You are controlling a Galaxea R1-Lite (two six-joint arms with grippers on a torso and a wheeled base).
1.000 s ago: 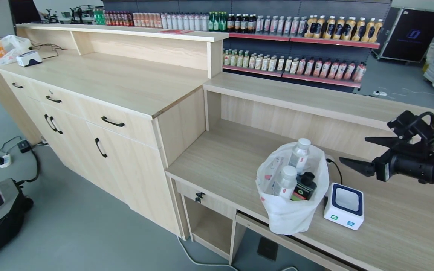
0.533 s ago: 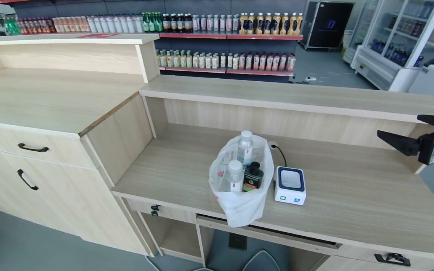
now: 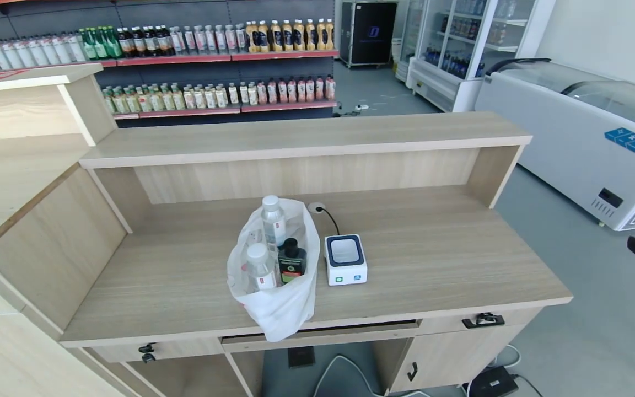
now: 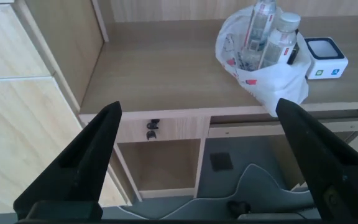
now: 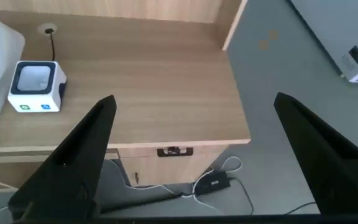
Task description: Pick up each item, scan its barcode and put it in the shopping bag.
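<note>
A white shopping bag [image 3: 281, 309] stands on the wooden counter [image 3: 433, 253] near its front edge. Inside it are two clear bottles [image 3: 273, 220] [image 3: 260, 268] with white caps and a dark bottle [image 3: 292, 260]. The white barcode scanner [image 3: 345, 259] sits just right of the bag. My left gripper [image 4: 197, 168] is open and empty, hanging in front of the counter, left of the bag [image 4: 263, 68]. My right gripper [image 5: 194, 155] is open and empty too, held off the counter's right end, with the scanner [image 5: 37, 86] far from it.
A raised ledge [image 3: 295, 138] backs the counter, and a taller counter [image 3: 9, 165] adjoins on the left. Drink shelves [image 3: 213, 49] line the far wall. A chest freezer [image 3: 582, 127] stands to the right across open floor. The scanner's cable [image 3: 329, 218] runs to a hole.
The head camera has swung to the right, so the whole picture shifted. The right gripper has slid almost out at the right edge. Bag, bottles and scanner keep their places on the counter.
</note>
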